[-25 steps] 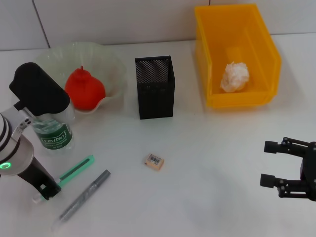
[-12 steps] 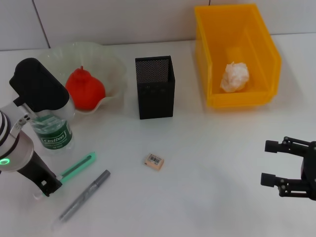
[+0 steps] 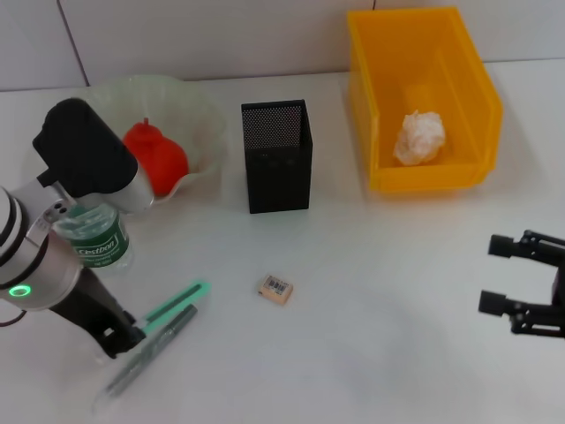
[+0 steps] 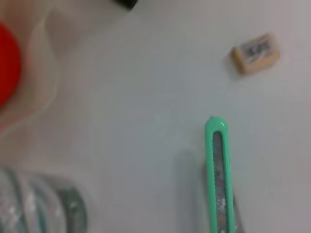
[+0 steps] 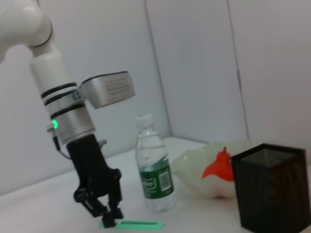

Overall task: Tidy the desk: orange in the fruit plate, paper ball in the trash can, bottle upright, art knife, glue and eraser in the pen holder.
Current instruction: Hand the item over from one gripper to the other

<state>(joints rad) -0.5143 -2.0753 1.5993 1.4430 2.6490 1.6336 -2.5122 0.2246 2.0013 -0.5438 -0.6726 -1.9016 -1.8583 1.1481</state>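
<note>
White desk against a pale tiled wall, most of the tidying looks done. Taking the pen holder (image 3: 276,155) as landmark: the orange (image 3: 156,156) sits in the fruit plate (image 3: 190,113) on its left, the bottle (image 3: 91,237) stands upright further left and nearer the robot, and the paper ball (image 3: 419,136) lies in the trash can (image 3: 422,95) on its right. The eraser (image 3: 275,289) is loose on the desk in front of the holder, untouched.

Step in hand appears to be the art knife (image 3: 171,306): the left gripper (image 3: 117,339) is down at its rear end, front-left of the holder, fingers closed around the green handle. The knife looks raised off the desk in the right wrist view, though I can't be sure. A grey pen-like stick (image 3: 148,354) lies just beside it.

Next move likely calls for carrying the knife over the holder's mouth, tipping it upright and dropping it in.

The right gripper (image 3: 508,276) idles well right of the holder, jaws apart, holding nothing.
</note>
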